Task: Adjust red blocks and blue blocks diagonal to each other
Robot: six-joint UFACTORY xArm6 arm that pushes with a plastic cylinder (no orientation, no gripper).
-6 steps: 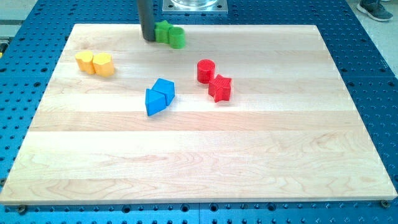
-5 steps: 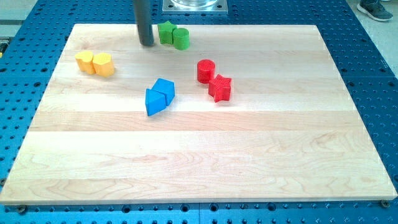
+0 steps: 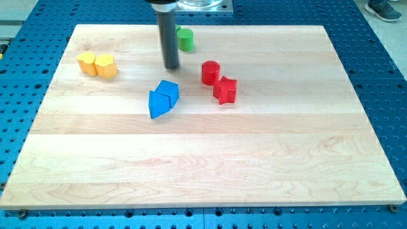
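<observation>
Two blue blocks touch each other near the board's middle left: a blue cube-like block (image 3: 168, 90) and a blue triangle-like block (image 3: 157, 104) below-left of it. A red cylinder (image 3: 210, 72) and a red star (image 3: 224, 90) touch each other to the right of them. My tip (image 3: 172, 66) stands above the blue pair, apart from it, and to the left of the red cylinder. The rod hides part of the green blocks behind it.
A green cylinder (image 3: 185, 39) stands near the top edge, with another green block mostly hidden behind the rod. Two yellow blocks (image 3: 97, 64) sit together at the view's left. The wooden board (image 3: 203, 165) lies on a blue perforated table.
My tip has moved from the top edge beside the green blocks down and to the right, toward the blue blocks. The green blocks shifted slightly to the right early on.
</observation>
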